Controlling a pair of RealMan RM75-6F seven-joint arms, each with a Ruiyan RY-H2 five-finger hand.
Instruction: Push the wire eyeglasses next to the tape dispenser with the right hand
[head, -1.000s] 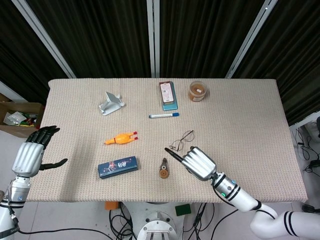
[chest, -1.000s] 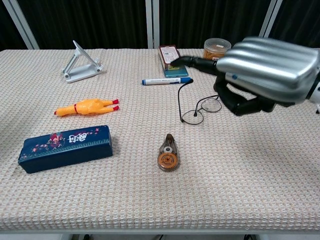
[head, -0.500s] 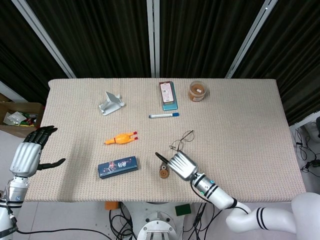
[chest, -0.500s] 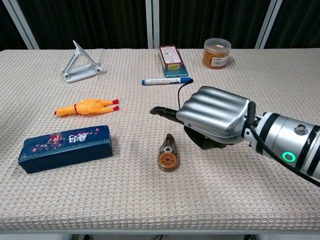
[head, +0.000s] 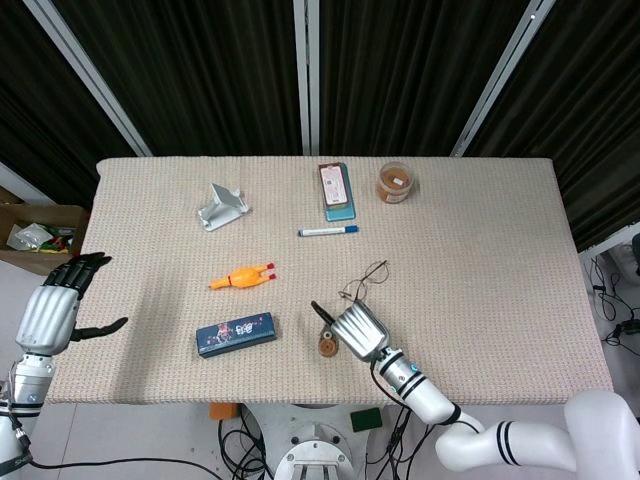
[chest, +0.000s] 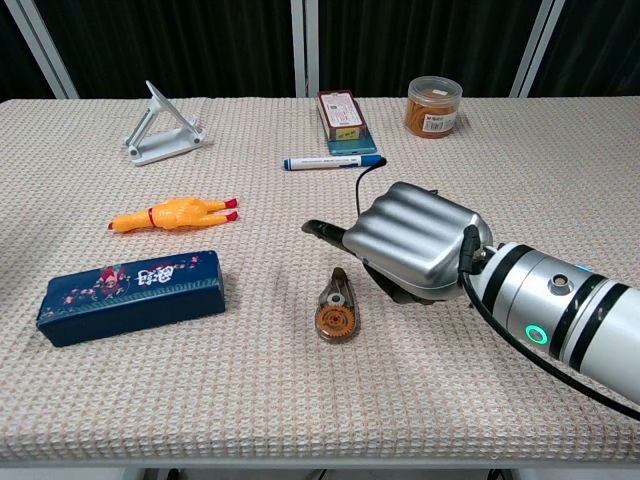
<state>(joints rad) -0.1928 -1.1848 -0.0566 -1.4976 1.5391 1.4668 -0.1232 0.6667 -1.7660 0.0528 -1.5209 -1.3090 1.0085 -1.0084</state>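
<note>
The wire eyeglasses lie right of centre on the table. In the chest view only one thin temple wire shows, since my right hand covers the rest. That hand lies knuckles up with its fingers curled under and one dark finger pointing left. It sits on the near part of the glasses. The brown tape dispenser lies just left of the hand, close to it but apart. My left hand hangs off the table's left edge with its fingers spread, holding nothing.
A blue box and a rubber chicken lie to the left. At the back are a metal phone stand, a blue-capped marker, a phone and a brown jar.
My right hand has come down onto the glasses and up to the tape dispenser. The visible temple wire has hardly shifted. The left hand drifted slightly.
</note>
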